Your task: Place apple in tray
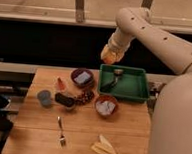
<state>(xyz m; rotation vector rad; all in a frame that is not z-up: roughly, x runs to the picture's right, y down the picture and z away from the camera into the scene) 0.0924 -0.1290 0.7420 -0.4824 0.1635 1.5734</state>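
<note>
The apple (109,57), orange-yellow, is held at the end of my arm in the air. My gripper (110,53) is shut on it, above and just beyond the far left corner of the tray. The green tray (133,89) sits at the back right of the wooden table (39,137). A dark utensil-like object (114,79) lies in the tray's left half. The apple is well above the tray's rim and touches nothing else.
A brown bowl (82,77) with a bluish item stands left of the tray, and another bowl (106,106) stands in front of it. A red-orange wedge (60,83), grey cup (44,97), black object (65,100), fork (61,131) and banana peel (105,149) lie on the table.
</note>
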